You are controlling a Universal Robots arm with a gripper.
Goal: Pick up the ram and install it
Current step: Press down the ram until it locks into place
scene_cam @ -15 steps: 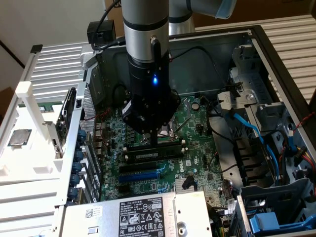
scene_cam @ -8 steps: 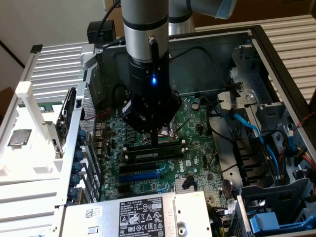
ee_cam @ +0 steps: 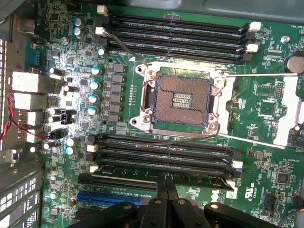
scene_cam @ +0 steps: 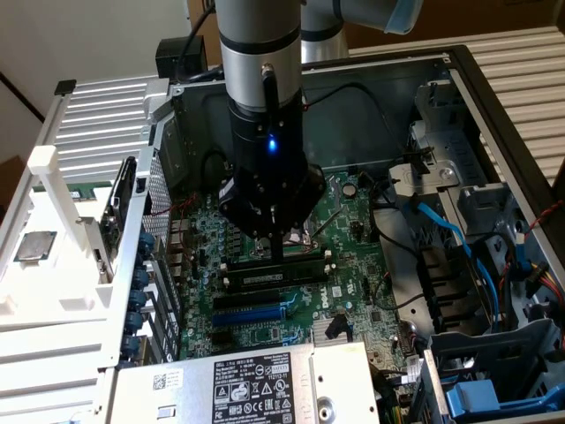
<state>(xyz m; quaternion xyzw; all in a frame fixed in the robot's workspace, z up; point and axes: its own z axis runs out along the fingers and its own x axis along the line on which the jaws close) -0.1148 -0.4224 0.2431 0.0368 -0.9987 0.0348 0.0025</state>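
Near: a silver box [scene_cam: 247, 384] with a barcoded label; print too small to read. Behind it, blue and black slots on the motherboard [scene_cam: 353, 221]. The ram [scene_cam: 274, 276] lies lengthwise in a slot, between white clips [ee_cam: 236, 164]. Claw [ee_cam: 166, 185], fingers pressed together, tip on the ram's top edge. Seems the seating step: push straight down until clips lock. Far: empty CPU socket [ee_cam: 183, 99], more empty slots [ee_cam: 175, 35].

we cannot see the middle of the ram's top edge, since the claw [ee_cam: 166, 187] covers it. the arm's upper part [scene_cam: 260, 35] runs off the frame, and the sticker print [scene_cam: 252, 389] is too small to read.
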